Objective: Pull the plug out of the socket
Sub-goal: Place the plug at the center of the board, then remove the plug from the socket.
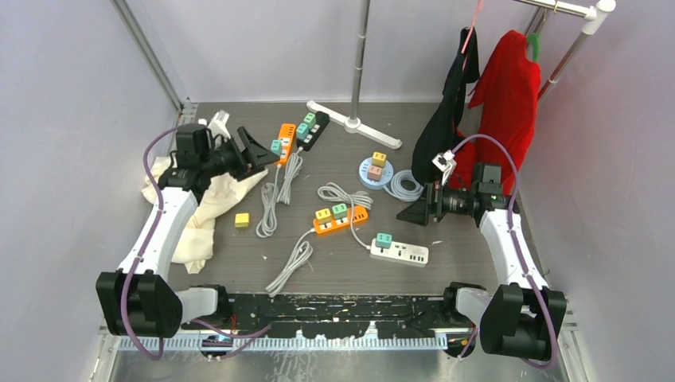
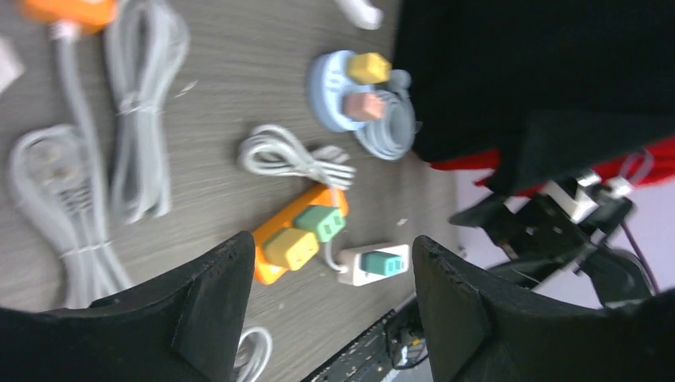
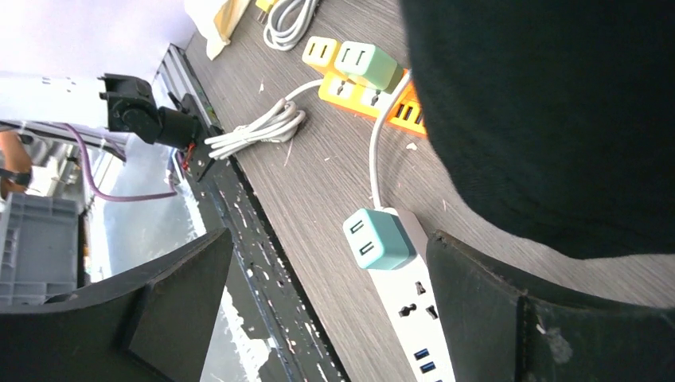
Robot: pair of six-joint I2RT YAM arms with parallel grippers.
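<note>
Top view: your left gripper (image 1: 264, 151) sits upper left of the frame. Its jaws are parted with nothing in them, and its tips are just beside the upper teal plug (image 1: 276, 146). That plug sits at the lower-left end of the upper orange strip (image 1: 286, 135). A loose yellow plug (image 1: 242, 220) lies on the table (image 1: 462, 267) below, near the cream cloth (image 1: 199, 219). At frame centre, the middle orange strip (image 1: 344, 221) carries a yellow-topped plug (image 1: 323, 213) and a green plug (image 1: 340, 210). Your right gripper (image 1: 410, 212) is centre right, spread wide and empty. Lower down, the white strip (image 1: 402, 255) holds the lower teal plug (image 1: 384, 239).

Left wrist view: both fingers (image 2: 211, 298) stand apart at the bottom edge with nothing between them. Past them you see the middle orange strip with its two plugs seated, and the white strip with its teal plug in. A blue round socket (image 2: 328, 87) at top centre has two plugs on it.

Right wrist view: the fingers (image 3: 179, 298) are wide apart and hold nothing. The lower teal plug sits in the white strip, low in the frame between the fingertips and apart from both. The middle orange strip is at the top.
</note>
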